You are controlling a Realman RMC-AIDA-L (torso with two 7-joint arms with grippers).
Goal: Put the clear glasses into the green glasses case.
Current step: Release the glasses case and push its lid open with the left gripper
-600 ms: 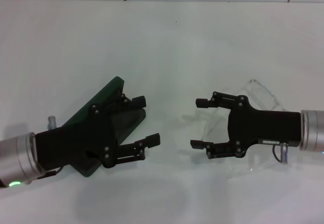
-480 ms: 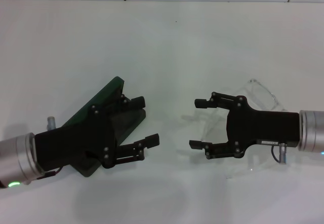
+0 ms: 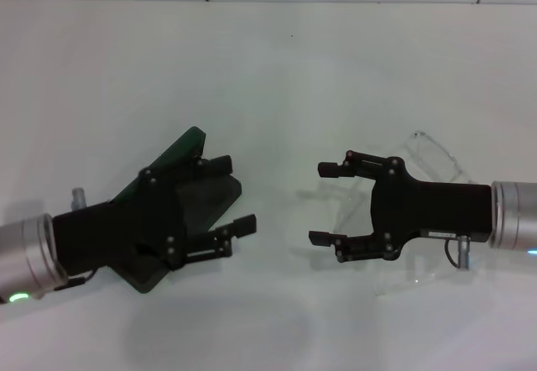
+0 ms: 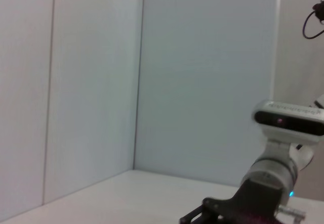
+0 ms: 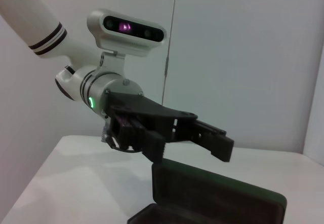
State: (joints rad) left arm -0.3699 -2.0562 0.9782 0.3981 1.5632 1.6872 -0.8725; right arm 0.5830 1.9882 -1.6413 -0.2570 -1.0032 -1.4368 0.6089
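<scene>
While both tools hover spread and empty: left tool (image 3: 233, 193) over open green glasses case (image 3: 186, 148), right tool (image 3: 324, 204) above clear glasses (image 3: 432, 154) lying on surface (image 3: 277, 77). Should lower right tool, pinch frame gently, avoid squeezing lenses, keep case steady.

Head view: high, looking forward and down on the white surface (image 3: 277, 77), both arms entering from 9 and 3 o'clock, back wall at 12.

Left wrist view: low, near surface level, facing across at wall panels; the right arm's camera housing (image 4: 289, 118) sits at 4 o'clock.

Right wrist view: low, close, facing the left gripper (image 5: 200, 138) and the open green glasses case (image 5: 217, 198) at 6 o'clock. Shared with head view: that gripper (image 3: 228, 193) and case (image 3: 180, 154).
</scene>
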